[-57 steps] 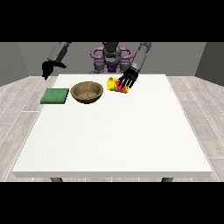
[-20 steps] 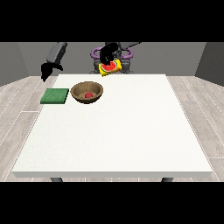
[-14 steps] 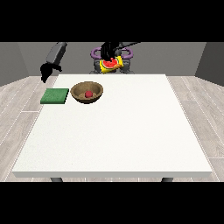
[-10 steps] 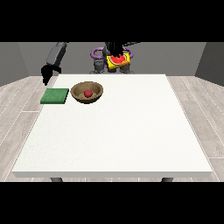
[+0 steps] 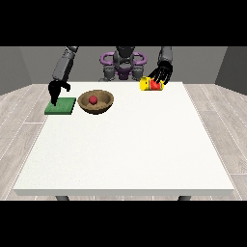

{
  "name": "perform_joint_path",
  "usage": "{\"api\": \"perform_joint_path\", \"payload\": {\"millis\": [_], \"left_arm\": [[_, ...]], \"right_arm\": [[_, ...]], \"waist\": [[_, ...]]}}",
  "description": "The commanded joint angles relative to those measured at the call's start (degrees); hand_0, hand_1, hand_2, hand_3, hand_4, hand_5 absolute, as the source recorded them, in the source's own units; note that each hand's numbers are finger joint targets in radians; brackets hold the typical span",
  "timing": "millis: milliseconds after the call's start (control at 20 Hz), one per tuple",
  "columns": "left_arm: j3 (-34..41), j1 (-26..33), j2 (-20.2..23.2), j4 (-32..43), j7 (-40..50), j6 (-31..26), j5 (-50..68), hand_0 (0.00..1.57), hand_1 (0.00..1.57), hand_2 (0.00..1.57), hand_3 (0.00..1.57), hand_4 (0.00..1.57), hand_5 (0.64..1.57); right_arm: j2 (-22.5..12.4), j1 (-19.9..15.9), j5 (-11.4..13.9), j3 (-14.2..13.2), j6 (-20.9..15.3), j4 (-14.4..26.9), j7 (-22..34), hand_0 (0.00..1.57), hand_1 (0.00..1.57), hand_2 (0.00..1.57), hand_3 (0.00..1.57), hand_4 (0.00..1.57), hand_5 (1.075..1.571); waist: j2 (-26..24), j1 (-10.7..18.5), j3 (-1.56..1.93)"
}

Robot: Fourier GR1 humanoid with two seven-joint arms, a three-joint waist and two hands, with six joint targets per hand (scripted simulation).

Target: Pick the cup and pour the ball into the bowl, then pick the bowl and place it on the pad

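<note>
A brown wooden bowl point(image 5: 96, 103) stands on the white table point(image 5: 125, 144) near its far left, with a red ball point(image 5: 93, 100) inside it. Left of the bowl lies a flat green pad point(image 5: 61, 106). The hand at the view's left point(image 5: 54, 89) hangs just above the pad's far edge, fingers pointing down, holding nothing. The hand at the view's right point(image 5: 159, 75) is curled over a yellow and red cup point(image 5: 151, 84), which lies tipped on its side at the table's far edge.
The robot's grey and purple torso point(image 5: 123, 62) stands behind the table's far edge. The table's near and right parts stretch towards the camera.
The ball went from the cup into the bowl. The hand at the view's right carried the cup away rightward and down to the far edge. The hand at the view's left lowered over the pad.
</note>
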Motion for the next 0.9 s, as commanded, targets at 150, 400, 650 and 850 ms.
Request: {"api": "perform_joint_path", "payload": {"millis": [150, 400, 650, 850], "left_arm": [[9.70, 10.20, 0.18, -1.66, -22.35, 6.68, 22.12, 1.28, 1.28, 1.10, 0.75, 1.42, 1.567], [15.98, 7.48, -1.80, -0.20, -29.87, -5.25, 39.23, 0.78, 0.78, 0.67, 0.00, 0.94, 1.547], [18.42, 8.40, -0.23, 4.56, -34.20, -11.70, 44.01, 0.00, 0.00, 0.00, 0.00, 0.00, 0.642], [20.74, 5.29, 1.44, 5.37, -31.93, -14.45, 46.29, 0.00, 0.00, 0.00, 0.00, 0.00, 0.654]], "right_arm": [[-3.24, -1.88, -4.31, -4.41, 1.48, -1.49, -1.30, 0.00, 0.00, 0.39, 0.24, 0.69, 1.546], [-3.31, -4.27, -6.47, -5.69, 1.57, -1.98, 0.86, 0.00, 0.00, 0.40, 0.08, 0.59, 1.544], [-0.98, -5.37, -5.98, -4.13, 0.87, -6.37, -0.86, 0.00, 0.00, 0.00, 0.00, 0.00, 1.569], [0.26, -10.69, -5.28, -2.54, -2.96, -5.75, 3.75, 0.00, 0.00, 0.00, 0.00, 0.00, 1.571]], "waist": [[11.65, 5.87, 0.00], [15.66, 6.78, 0.09], [18.48, 2.92, 0.31], [17.24, 1.48, 0.41]]}}
